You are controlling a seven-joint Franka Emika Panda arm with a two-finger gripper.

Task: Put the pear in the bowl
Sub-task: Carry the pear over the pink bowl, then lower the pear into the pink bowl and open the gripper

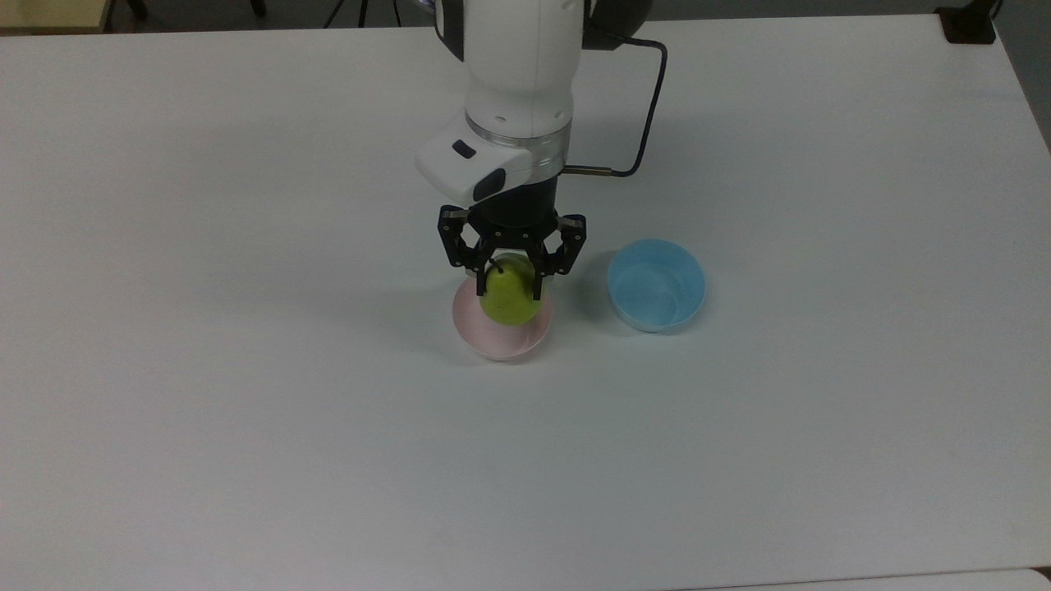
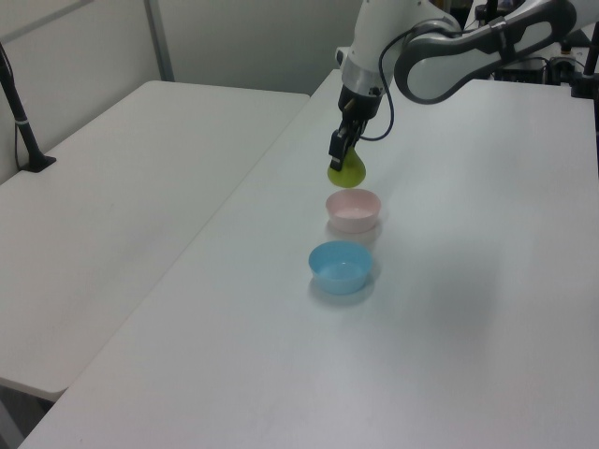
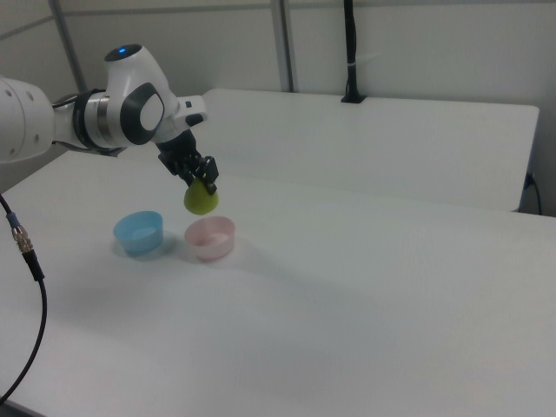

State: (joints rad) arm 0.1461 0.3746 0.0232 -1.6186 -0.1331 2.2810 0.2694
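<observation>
Over on the top view's left, nothing but bare white table (image 1: 205, 369), and then here's the action in the middle: the gripper (image 1: 511, 283) has its black fingers clamped on the pear (image 1: 509, 295), stem end up between them, the yellow-green fruit hanging right over the pink bowl (image 1: 493, 336) and hiding most of its inside. In the left view the pear (image 2: 345, 172) is clearly in the air, above the bowl (image 2: 353, 210) and not touching the rim. The right view agrees, the pear (image 3: 201, 200) a little above the bowl (image 3: 211, 237) and toward the right view's left. Further along on the top view's right, just beside the pink one, the light blue bowl (image 1: 657, 285) sits upright.
</observation>
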